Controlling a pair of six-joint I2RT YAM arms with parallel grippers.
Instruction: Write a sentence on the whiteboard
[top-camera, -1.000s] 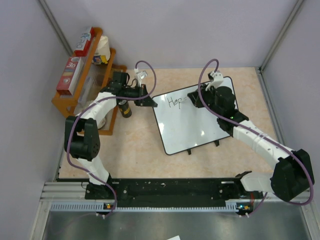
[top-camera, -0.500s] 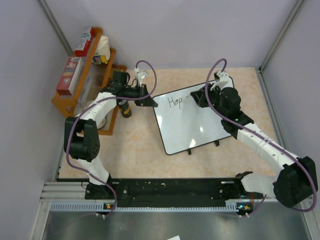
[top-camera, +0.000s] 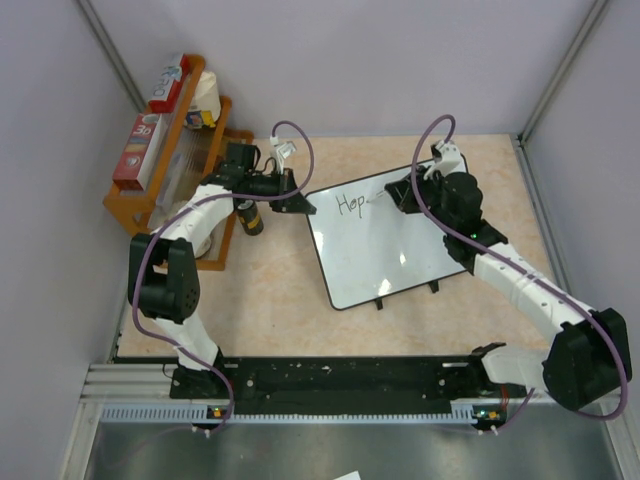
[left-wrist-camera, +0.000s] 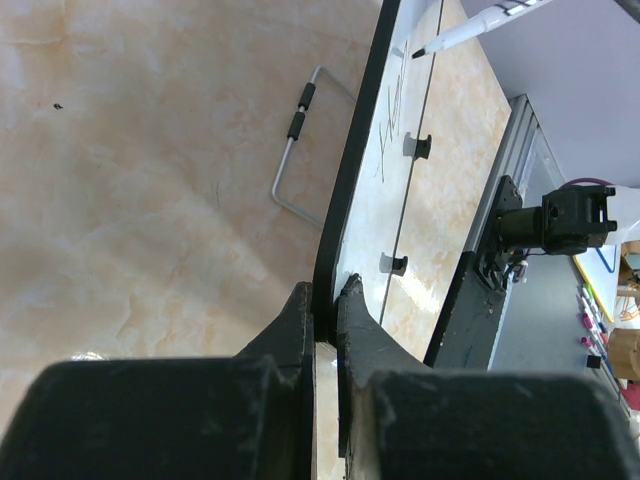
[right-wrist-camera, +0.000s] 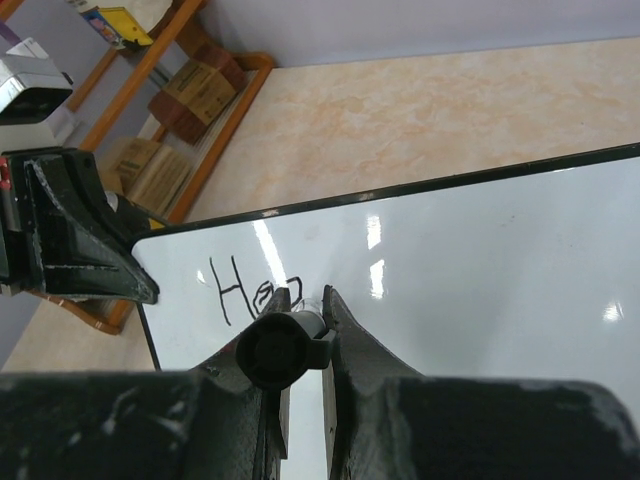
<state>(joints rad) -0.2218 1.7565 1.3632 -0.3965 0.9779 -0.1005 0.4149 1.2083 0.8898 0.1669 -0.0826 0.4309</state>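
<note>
The left gripper is pinching the top-left corner of the large glossy white rectangular whiteboard by its thin black rim, its black fingers closed almost together. The board is sitting askew on the beige marbled tabletop between the two arms. The right gripper is clamping shut on a slim white-barrelled marker with a black butt end, and is working at the board's upper edge just right of the thin dark handwriting (only a first word, reading something like "Hep", is showing, so most of the sentence is waiting to be written). Whether the tip is touching the surface I cannot tell. The main risk, as I am judging it, is lying in that one-corner hold: a firm downstroke far from the pinched corner could be levering the board round or sliding it, bending the letters. The marker is sitting between two narrow fingers and could be twisting or creeping under pressure, leaving faint or wobbling strokes. The first line is heading toward the right rim, so space may be running short, and the wrist passing low over fresh ink could be smearing it
</note>
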